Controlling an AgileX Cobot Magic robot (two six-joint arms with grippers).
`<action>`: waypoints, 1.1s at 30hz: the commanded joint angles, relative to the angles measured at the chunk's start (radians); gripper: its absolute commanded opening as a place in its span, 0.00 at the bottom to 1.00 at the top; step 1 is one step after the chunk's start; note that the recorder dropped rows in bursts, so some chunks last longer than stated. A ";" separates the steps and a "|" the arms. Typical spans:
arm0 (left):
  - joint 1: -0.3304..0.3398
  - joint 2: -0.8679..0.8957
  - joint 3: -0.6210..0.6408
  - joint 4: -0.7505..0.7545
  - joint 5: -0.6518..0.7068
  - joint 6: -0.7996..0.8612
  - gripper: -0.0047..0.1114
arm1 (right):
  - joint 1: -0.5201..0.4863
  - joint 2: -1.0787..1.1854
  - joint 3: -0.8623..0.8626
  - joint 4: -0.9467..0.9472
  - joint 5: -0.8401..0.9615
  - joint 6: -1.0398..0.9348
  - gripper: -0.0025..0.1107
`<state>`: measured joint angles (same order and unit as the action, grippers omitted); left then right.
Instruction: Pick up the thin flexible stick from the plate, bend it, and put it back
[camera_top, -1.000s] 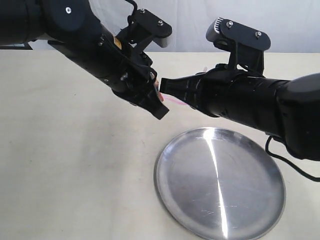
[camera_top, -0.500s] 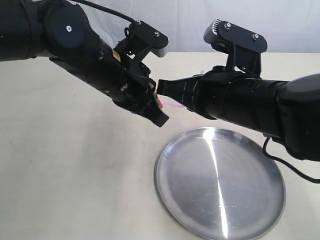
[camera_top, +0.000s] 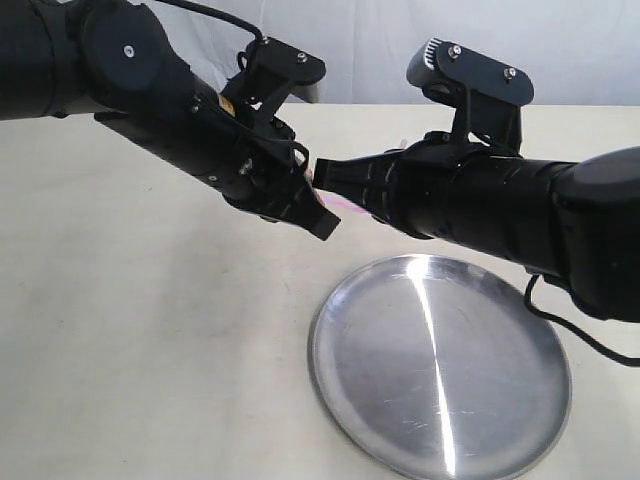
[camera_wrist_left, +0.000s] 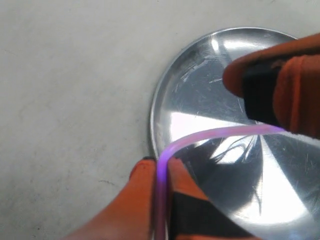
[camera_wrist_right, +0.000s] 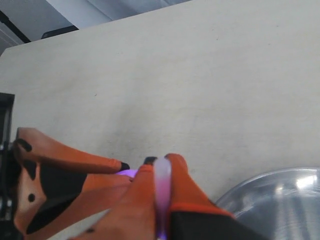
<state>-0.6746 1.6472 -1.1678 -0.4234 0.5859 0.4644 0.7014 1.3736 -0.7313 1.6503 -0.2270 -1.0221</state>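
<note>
You have a plain beige tabletop (camera_top: 130, 350) under you, with a pale wall behind it. In the exterior view the plate (camera_top: 380, 390) lies flat toward 5 o'clock of the table, and nothing rests in it. Both arms meet in the air off the plate's rim at about 11 o'clock.

Your left gripper (camera_wrist_left: 161, 172) is closed narrow on one end of the thin flexible stick (camera_wrist_left: 215, 134), which runs up between the orange fingers. Your right gripper (camera_wrist_right: 161, 167) is pinched just as tight on the other end. The fingertips of the two grippers are almost touching.

The stick hangs clear of the plate and table, held by both grippers. In the left wrist view it leaves the left jaws, then curves sharply round toward the right gripper, so it is bent rather than straight.
</note>
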 joint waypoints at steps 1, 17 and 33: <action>0.020 0.005 -0.001 -0.015 -0.055 -0.019 0.04 | 0.010 -0.002 -0.002 0.005 0.063 0.002 0.01; 0.027 0.005 -0.001 -0.007 -0.036 -0.066 0.04 | 0.010 -0.002 -0.002 0.006 0.063 0.002 0.01; 0.028 0.041 -0.001 0.021 -0.024 -0.103 0.04 | 0.010 -0.002 -0.002 0.094 -0.001 0.079 0.01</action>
<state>-0.6605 1.6766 -1.1662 -0.4555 0.6180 0.3712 0.7014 1.3821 -0.7313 1.7374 -0.2372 -0.9660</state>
